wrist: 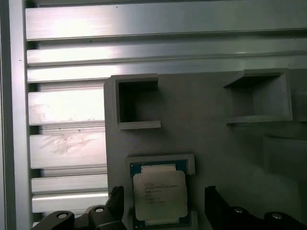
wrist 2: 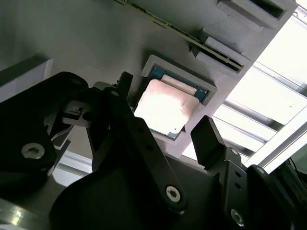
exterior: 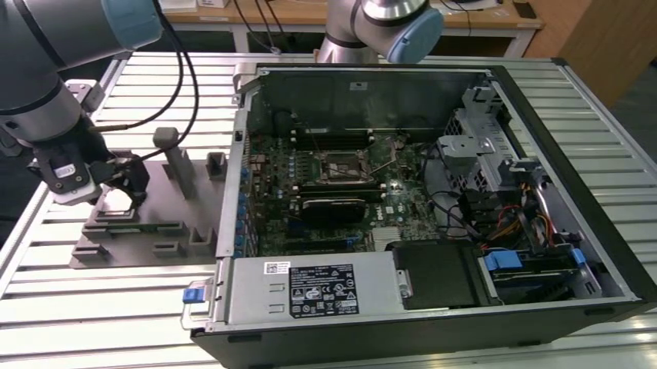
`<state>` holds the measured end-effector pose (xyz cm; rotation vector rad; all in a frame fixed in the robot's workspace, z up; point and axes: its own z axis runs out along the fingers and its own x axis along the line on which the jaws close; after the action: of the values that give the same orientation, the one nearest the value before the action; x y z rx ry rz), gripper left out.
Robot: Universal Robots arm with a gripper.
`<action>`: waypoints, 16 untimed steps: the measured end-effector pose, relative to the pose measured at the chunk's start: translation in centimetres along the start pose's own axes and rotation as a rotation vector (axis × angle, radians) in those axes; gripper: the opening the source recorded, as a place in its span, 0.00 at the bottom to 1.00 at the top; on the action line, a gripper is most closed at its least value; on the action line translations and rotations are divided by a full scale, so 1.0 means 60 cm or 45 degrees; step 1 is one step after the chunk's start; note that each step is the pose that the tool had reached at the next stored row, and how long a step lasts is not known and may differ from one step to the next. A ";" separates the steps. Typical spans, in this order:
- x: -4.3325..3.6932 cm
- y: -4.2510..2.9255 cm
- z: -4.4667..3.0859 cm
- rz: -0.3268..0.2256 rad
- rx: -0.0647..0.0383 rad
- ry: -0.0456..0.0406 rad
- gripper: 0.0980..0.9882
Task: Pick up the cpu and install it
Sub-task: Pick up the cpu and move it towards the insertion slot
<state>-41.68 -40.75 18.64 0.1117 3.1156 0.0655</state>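
So the cpu (wrist: 159, 194) is sitting flat in a shallow square pocket on the grey holder plate (wrist: 206, 139), silver lid facing up with a bit of green board showing around the edge. The lid has a few lines of dark print in the first wrist view, but it's too faint to make out. The hand (wrist: 163, 191) is right over it with its black fingers (wrist: 116, 199) spread open, one on either side of the chip. It isn't gripping anything, and there's a visible gap between each finger and the pocket in both wrist views. Two box-shaped holders (wrist: 136, 103) stand on the same plate just past the cpu. In the exterior view the plate lies on the slatted aluminium tabletop (exterior: 103, 307), toward the exterior view's left, and the arm (exterior: 41, 77) reaches down onto it. Beside it, toward the exterior view's right, is an open computer case (exterior: 616, 269) lying on its side with the green motherboard (exterior: 339, 177) exposed. The silver power supply (exterior: 246, 288) at the near edge of the case carries a small white sticker (exterior: 277, 267) and a bigger black label (exterior: 323, 292), both too small to read from here. A blue latch tab (exterior: 195, 294) sticks out at its corner.
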 end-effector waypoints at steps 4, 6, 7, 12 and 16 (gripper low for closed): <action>0.000 0.002 0.007 -0.014 0.000 0.001 0.75; 0.000 0.003 0.011 -0.023 -0.001 0.001 0.75; 0.000 0.003 0.012 -0.024 -0.001 0.001 0.75; 0.001 0.003 0.013 -0.024 -0.001 0.001 0.75; 0.001 0.003 0.013 -0.024 -0.001 0.001 0.74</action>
<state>-41.68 -40.51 17.87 0.0825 3.1169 0.0659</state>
